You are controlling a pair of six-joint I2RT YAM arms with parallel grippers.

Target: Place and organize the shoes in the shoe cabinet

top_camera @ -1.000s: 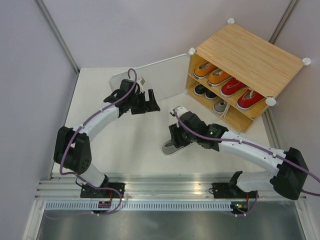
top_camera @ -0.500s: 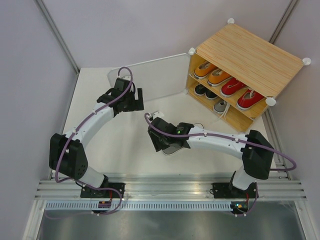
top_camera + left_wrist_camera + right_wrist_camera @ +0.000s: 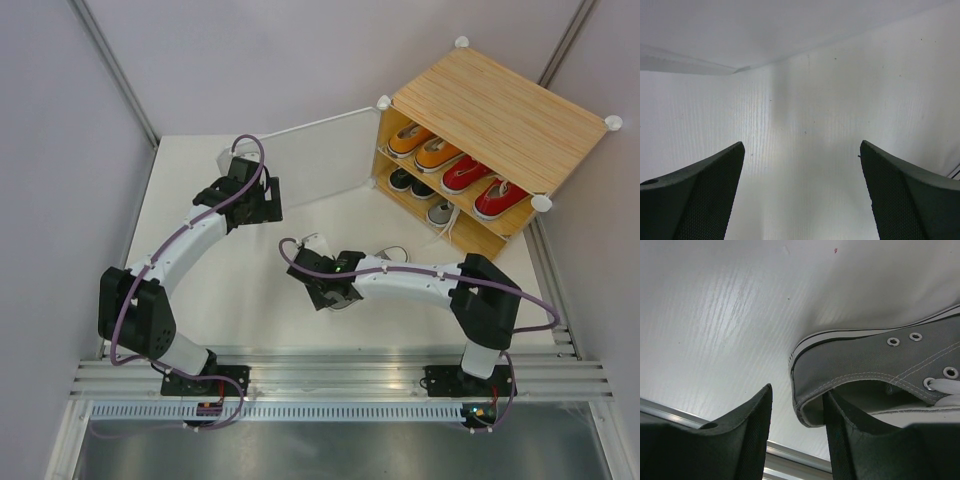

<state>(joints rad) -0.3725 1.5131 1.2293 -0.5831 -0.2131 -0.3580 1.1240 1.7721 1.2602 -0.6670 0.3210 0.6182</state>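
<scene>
The grey shoe lies on the table near the front rail. We see our right gripper with its jaws apart around the heel, not clamped. Farther off, our left gripper gapes wide and empty by the open door. Beyond, the shoe cabinet holds orange shoes and red shoes.

The left arm arcs from its near-left base toward the far side, and the left end effector points down with its jaws spread wide. The right arm bends at an elbow on the right and reaches left, with the right end effector held low and its jaws partly apart.
</scene>
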